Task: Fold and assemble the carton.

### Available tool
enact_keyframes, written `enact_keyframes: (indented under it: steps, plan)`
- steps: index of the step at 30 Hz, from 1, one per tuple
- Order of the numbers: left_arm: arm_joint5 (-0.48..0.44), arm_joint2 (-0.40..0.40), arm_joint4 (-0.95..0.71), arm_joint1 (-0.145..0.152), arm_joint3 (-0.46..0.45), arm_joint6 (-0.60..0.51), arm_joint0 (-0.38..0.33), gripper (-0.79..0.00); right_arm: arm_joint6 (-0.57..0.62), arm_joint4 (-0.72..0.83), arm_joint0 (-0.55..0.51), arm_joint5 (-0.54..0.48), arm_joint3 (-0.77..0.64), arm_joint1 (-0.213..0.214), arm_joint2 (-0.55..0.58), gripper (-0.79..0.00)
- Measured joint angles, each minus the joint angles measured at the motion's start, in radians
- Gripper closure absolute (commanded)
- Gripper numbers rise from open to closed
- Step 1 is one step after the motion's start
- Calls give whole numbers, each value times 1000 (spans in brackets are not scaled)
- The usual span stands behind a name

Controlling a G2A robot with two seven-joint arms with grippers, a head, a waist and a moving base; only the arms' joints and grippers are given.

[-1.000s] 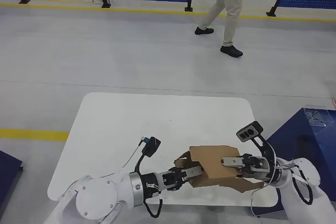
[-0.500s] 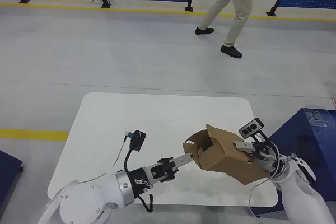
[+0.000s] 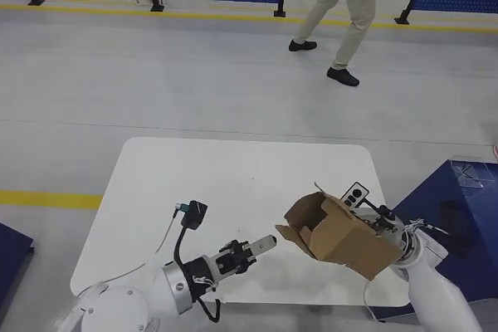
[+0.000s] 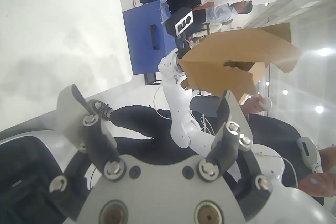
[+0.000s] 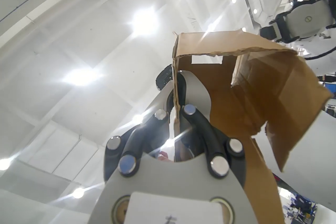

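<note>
Pinching one wall of the carton [image 5: 262, 93] between the right fingers [image 5: 197, 93], one inside, one outside, clamped over the raw cardboard edge. Holding the left fingers [image 4: 72, 104] spread wide and gripping nothing, near the carton's open end but apart from it.

Keeping the carton raised off the bench [image 3: 232, 183], tilted over the near right corner, mouth turned toward the left fingers and flaps [image 3: 292, 234] hanging loose and unfolded.

Judging it light and thin – stiff along the creases, floppy at the flaps, likely to buckle or tear under a hard squeeze. Favouring a hold on a panel edge near a corner fold, and pushing flaps at their free edge rather than mid-panel.

Counting one carton, one bench, two sets of fingers – only one of them loaded.
</note>
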Motion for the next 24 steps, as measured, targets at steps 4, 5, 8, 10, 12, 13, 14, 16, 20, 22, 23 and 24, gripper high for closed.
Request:
enact_keyframes:
  steps: [4,5,8,10,12,13,14,16,20,22,23,24]
  plan:
    - [3,32,0,-8,10,19,-41,-785,11,-32,-7,-12,-5,-1,-12,0]
    - [0,32,-4,-9,6,30,-43,-785,12,-36,-8,-15,-5,-2,-12,0]
    - [-7,22,-15,-11,-8,51,-36,-785,14,-42,-9,-18,-5,-2,-12,0]
    - [-1,18,-10,-9,-12,45,-32,-785,19,-45,-10,-17,-5,-2,-10,0]
    - [8,16,-9,-9,-9,32,-35,-785,25,-49,-12,-13,-7,-2,-10,0]
    - [12,16,-8,-8,-6,24,-40,-785,28,-52,-13,-11,-8,-2,-9,0]
    - [16,18,-6,-8,-4,17,-45,-785,29,-54,-14,-10,-9,-2,-9,0]
    - [26,29,1,-9,3,4,-57,-785,32,-58,-16,-8,-11,-2,-11,0]
    - [40,58,11,-13,19,-4,-81,-785,35,-73,-18,0,-20,-2,-16,0]
    - [53,72,16,-15,26,-4,-95,-785,38,-89,-18,4,-24,-1,-18,0]
    - [60,77,17,-16,28,-2,-100,-785,39,-97,-18,4,-25,-1,-16,0]
    - [68,81,16,-17,31,0,-105,-785,40,-105,-17,2,-26,0,-14,0]
